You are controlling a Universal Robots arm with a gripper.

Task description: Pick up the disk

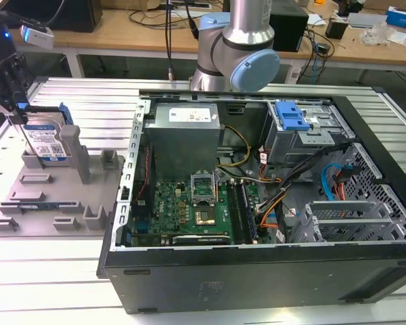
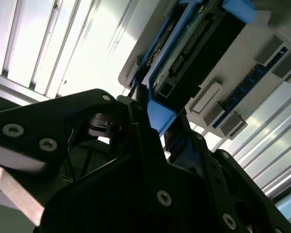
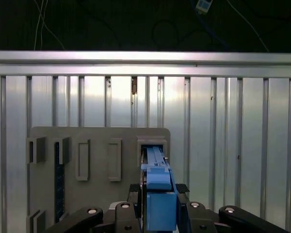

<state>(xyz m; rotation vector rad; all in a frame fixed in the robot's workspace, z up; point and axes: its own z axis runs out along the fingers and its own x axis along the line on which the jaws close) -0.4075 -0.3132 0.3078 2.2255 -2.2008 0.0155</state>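
Gripper [image 1: 15, 101] sits at the fixture tray [image 1: 54, 203], at roughly 9 o'clock from the open computer case [image 1: 257, 203] in the exterior view. The disk [image 1: 46, 143] stands on edge in the tray's rear slot, label facing the camera, a grey post [image 1: 70, 139] just beside it at 3 o'clock. In the first wrist view I see the black fingers [image 3: 134, 194] either side of the disk's blue rail [image 3: 161, 194], pressed against it; the second wrist view shows the same pinch on the blue rail [image 2: 160, 116], connector edge [image 2: 191, 41] of the drive exposed. I read the jaws as clamped on the disk. Its lower edge looks seated in the tray; I cannot tell whether it has lifted clear. The tray rests on the ribbed metal table [image 1: 54, 284].
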